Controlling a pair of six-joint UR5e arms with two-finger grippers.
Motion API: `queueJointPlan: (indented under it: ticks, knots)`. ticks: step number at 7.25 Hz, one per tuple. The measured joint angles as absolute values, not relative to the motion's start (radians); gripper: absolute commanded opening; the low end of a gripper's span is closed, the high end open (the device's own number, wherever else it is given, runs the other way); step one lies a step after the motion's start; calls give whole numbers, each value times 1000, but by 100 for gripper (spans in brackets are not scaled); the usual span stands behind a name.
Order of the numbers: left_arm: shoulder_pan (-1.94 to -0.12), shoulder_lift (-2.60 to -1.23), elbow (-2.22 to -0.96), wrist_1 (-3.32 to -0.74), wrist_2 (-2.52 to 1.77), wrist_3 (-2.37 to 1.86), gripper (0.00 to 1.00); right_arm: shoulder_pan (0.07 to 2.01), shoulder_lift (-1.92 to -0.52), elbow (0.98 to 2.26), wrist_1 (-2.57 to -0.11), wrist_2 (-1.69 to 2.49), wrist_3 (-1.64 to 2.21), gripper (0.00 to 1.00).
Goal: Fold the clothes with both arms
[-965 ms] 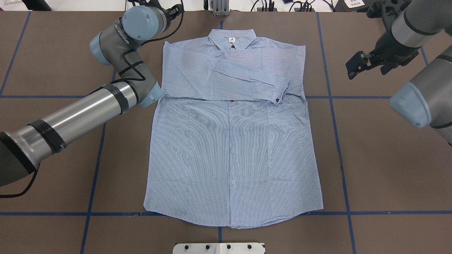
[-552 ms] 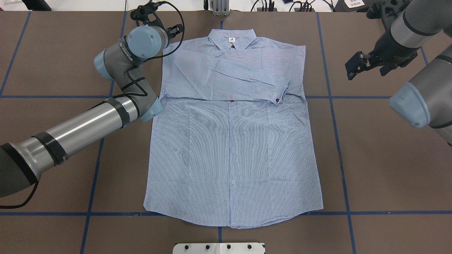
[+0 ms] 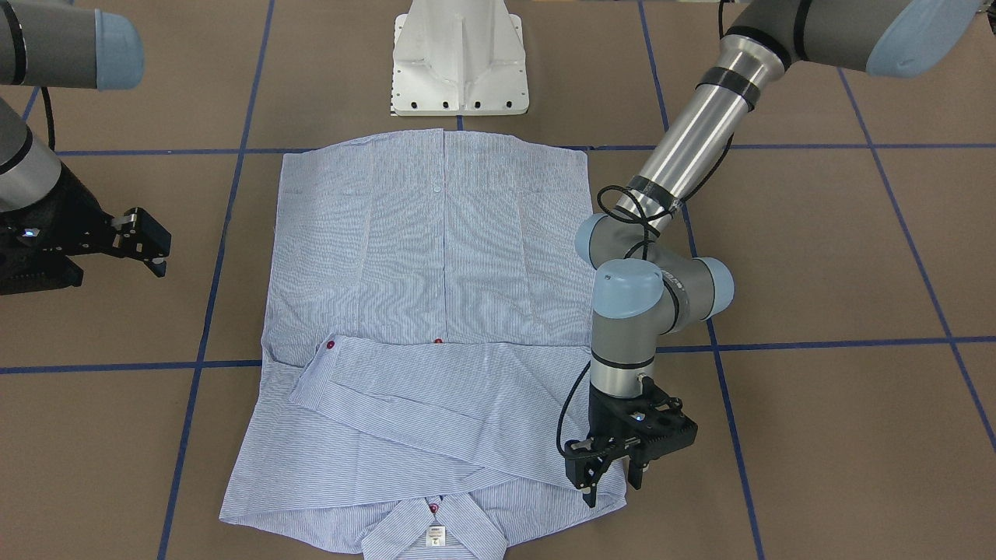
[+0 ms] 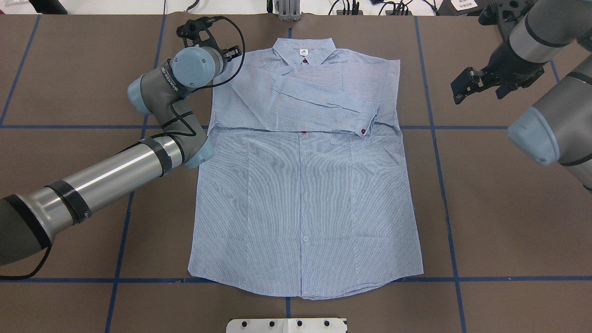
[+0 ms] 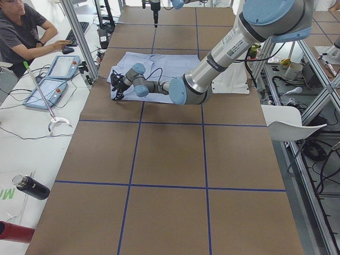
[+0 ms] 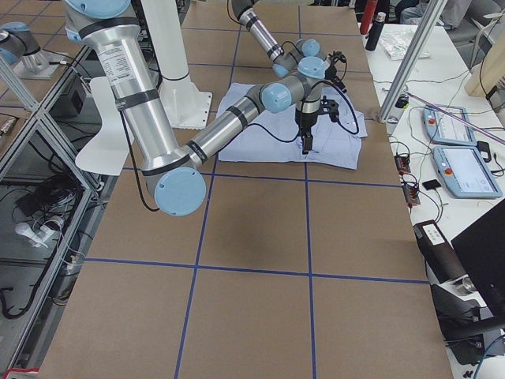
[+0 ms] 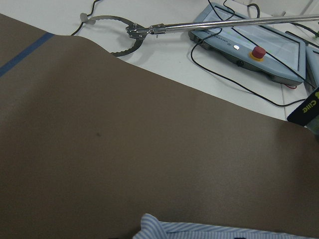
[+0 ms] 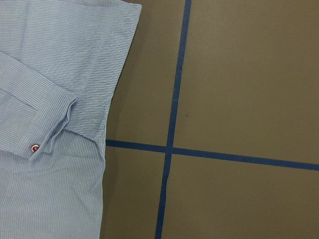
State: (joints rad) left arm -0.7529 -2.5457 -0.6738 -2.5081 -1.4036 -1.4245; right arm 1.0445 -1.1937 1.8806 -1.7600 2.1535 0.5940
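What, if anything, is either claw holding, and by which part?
Nothing is held. The left claw hangs open at the shirt's shoulder corner, gripping no cloth; the right claw is open over bare table.

Left arm (image 4: 163, 82), wrist link: white lettering along the grey casing, too small to read.
Neck label (image 3: 436, 534) on shirt (image 3: 436, 257): small dark mark, no legible words.
Black tag (image 7: 308, 105): yellow letters, cropped, not readable.
Paper sheet (image 5: 6, 194): green "M", cropped.
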Motion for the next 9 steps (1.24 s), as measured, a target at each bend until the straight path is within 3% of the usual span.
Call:
queueJointPlan:
  ticks: [4,6,8,9]
  knots:
    - [-770,-2544,-671,-2508,-1405,-1419,63,1044,-1193,1874,-1759,2154,594,100]
    - [-767,-2544,-669,-2508,-1407,-1419,54,1045,-1193,1869,-1759,2154,594,100]
    - [-761,-2544,-669,-2508,-1408,-1419,35,1045,-1193,1862,-1759,2154,593,100]
    - [-758,-2543,-669,-2508,-1408,-1417,0,1045,-1193,1860,-1759,2154,593,100]
